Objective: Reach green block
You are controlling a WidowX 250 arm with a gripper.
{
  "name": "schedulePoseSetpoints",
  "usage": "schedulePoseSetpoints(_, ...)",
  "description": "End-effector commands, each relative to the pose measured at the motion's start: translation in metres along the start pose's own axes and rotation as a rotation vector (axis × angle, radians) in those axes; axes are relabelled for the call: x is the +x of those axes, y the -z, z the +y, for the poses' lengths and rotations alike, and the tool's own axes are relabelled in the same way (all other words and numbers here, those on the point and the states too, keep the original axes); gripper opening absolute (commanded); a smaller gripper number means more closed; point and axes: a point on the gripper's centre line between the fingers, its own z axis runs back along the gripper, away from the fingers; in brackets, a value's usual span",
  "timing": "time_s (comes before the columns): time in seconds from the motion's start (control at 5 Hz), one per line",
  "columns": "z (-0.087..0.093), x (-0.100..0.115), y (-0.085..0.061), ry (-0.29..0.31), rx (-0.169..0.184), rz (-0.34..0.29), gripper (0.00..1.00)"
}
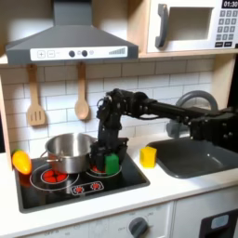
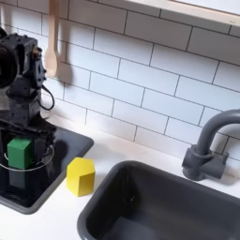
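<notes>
On the stove, near its right edge in the first exterior view, sits the green block, just beside the pot. My pincer hangs right over the block with the fingers spread to either side of it, not yet clamped. The risk, as I judge it, is a fingertip landing on the block's top or corner and tipping it off the stove's edge, or my wrist knocking the pot close by. My arm reaches in from the first exterior view's right, folds at the elbow, and drops steeply to the stove. A yellow block stands apart on the counter.
</notes>
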Motion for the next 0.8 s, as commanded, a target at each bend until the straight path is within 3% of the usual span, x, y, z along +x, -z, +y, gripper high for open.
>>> schedulePoseSetpoints(0.0,0.000,-0.001,0.008,0.009,0.011,0.023,1.00)
schedulePoseSetpoints(0.2,0.001,-0.004,0.009,0.017,0.015,0.037,1.00)
schedulePoseSetpoints(0.4,-0.007,0.000,-0.003,0.070,-0.003,-0.027,1.00)
schedulePoseSetpoints(0.6,-0.004,0.000,0.005,0.065,0.015,-0.003,1.00)
